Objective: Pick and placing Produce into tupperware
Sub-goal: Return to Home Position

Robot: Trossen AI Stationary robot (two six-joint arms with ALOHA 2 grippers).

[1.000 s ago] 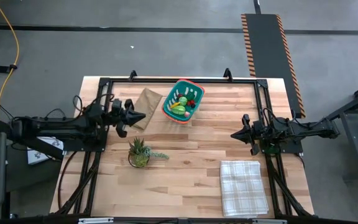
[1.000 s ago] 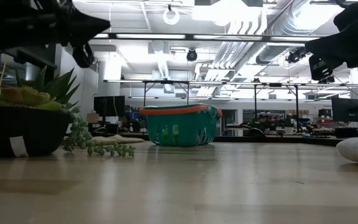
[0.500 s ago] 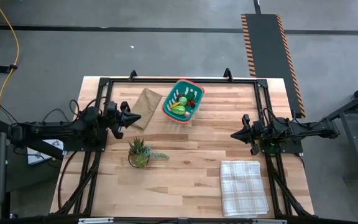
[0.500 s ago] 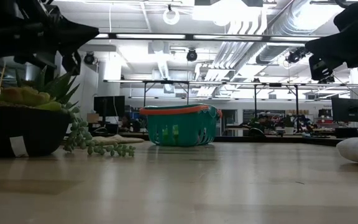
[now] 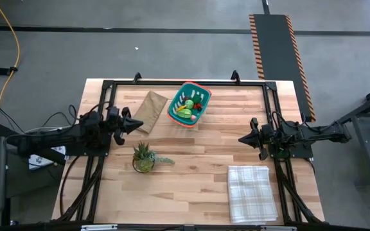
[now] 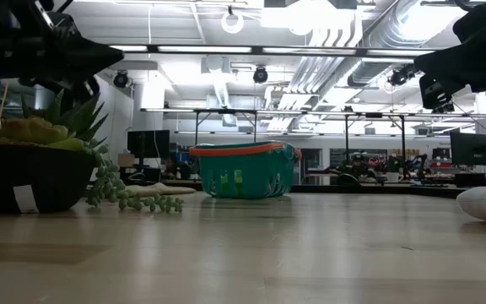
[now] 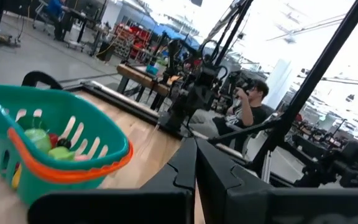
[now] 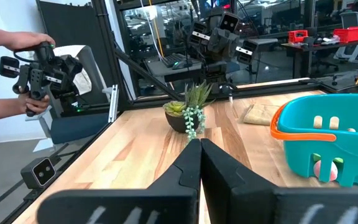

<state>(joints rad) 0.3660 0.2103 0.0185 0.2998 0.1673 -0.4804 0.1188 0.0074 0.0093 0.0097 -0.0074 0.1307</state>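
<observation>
Tupperware (image 6: 243,179) at the far middle of the wooden table (image 5: 198,168), set askew to the table's edges, orange rim up. From above: checked cloth (image 5: 252,192) flat at the near right corner; brown paper bag (image 5: 150,104) flat just left of the basket; potted plant (image 5: 143,157) near the bag, left of centre. Left gripper (image 5: 139,124) over the left side, near the bag and the plant, aimed toward the middle; right gripper (image 5: 240,138) over the right side, aimed back at it, well apart from the basket. Seen level from the table top, both held high and clear of the wood, which the overhead picture cannot tell. In the wrist views: each pair of fingers pressed together, nothing between them. Produce (image 5: 186,109) piled inside the basket, green, yellow and red from above; green through the slots at table height; green and red pieces over the rim in the left wrist view, a pink piece low behind the slots in the right wrist view. Beyond the table, a seated person (image 7: 253,106); in the right wrist view, a hand (image 8: 28,43) holding a dark device.
</observation>
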